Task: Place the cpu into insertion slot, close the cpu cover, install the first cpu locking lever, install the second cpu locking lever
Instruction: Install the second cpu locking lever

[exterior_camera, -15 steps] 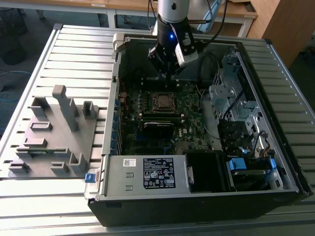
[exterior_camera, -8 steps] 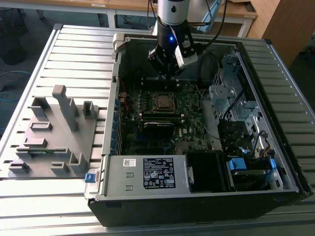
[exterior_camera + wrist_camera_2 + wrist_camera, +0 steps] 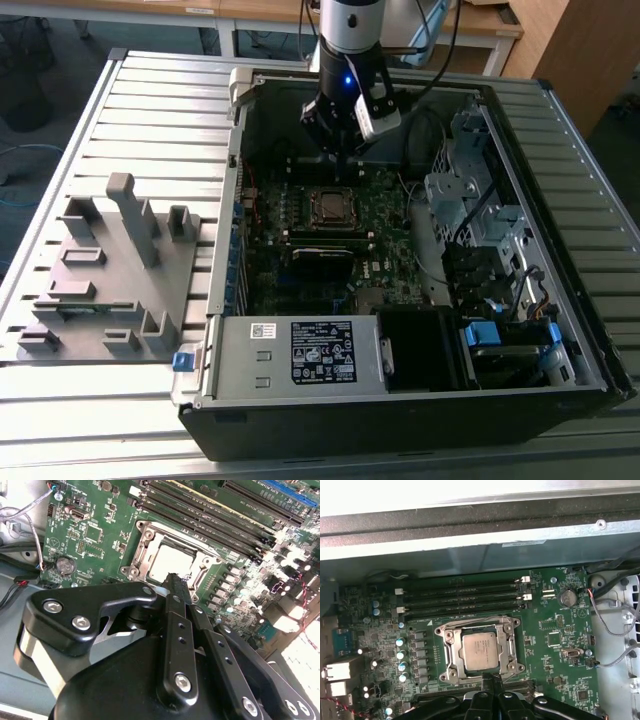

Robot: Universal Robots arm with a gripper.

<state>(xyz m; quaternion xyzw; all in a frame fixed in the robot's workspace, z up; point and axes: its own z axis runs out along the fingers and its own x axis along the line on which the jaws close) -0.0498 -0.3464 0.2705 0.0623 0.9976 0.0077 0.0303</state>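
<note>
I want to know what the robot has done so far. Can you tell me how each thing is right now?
cpu: lying flat in the socket, silver top showing.
cpu cover: closed down around the cpu.
gripper: shut, empty, tips just beside the socket.
memory sticks: seated in their long slots.
computer case: side open, lying on the table.

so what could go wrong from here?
1. The pincer sits shut at the edge of the cpu cover; drifting inward, it could scrape the cpu seated in the insertion slot.
2. Small board components crowd the socket; a sideways slip may clip them.
3. Loose wires beside the motherboard could snag the arm.
</note>
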